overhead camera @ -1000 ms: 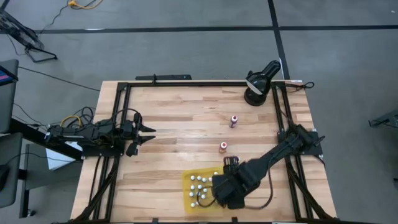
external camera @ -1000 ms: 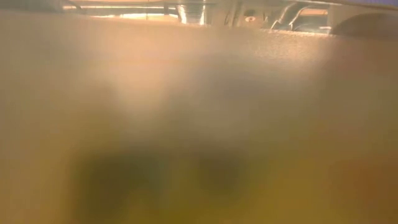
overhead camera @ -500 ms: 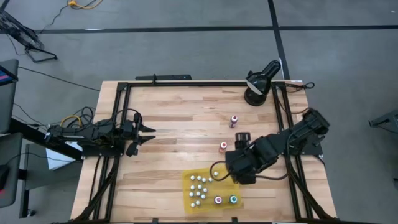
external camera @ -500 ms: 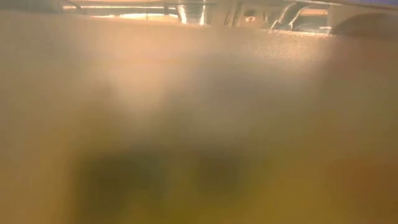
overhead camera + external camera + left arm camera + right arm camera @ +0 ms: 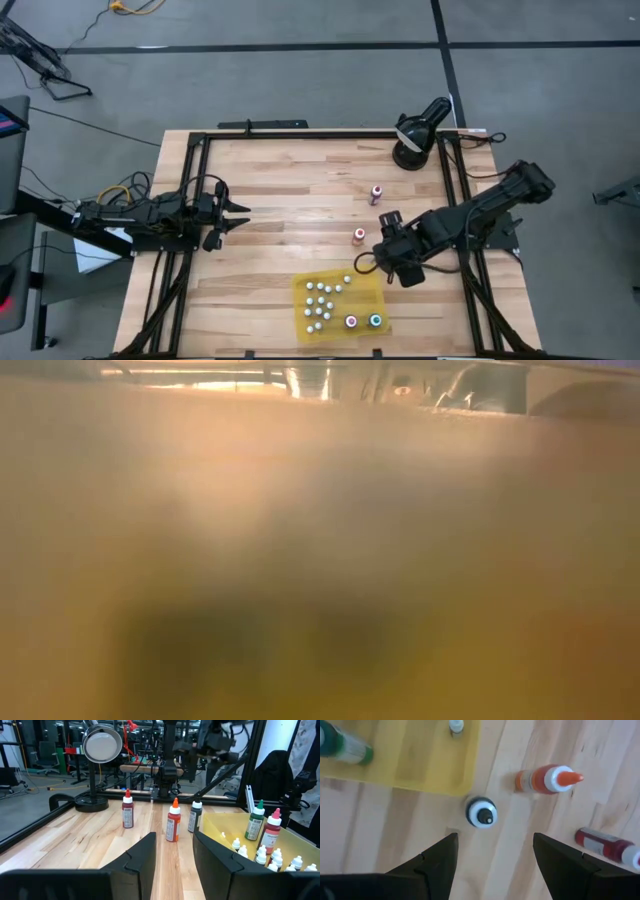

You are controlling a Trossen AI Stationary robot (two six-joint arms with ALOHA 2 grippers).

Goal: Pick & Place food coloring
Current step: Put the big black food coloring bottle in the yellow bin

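High view: right gripper (image 5: 386,238) hovers near the yellow tray (image 5: 372,293); left gripper (image 5: 232,215) waits at the table's left edge, jaws released.

Right wrist view: jaws released above a black-capped bottle (image 5: 481,812) standing just beside the tray, orange bottle (image 5: 545,779) and red bottle (image 5: 606,845) nearby.

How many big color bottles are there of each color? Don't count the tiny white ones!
red bottles: 2
orange bottle: 1
black bottle: 1
green bottle: 1
Total: 5
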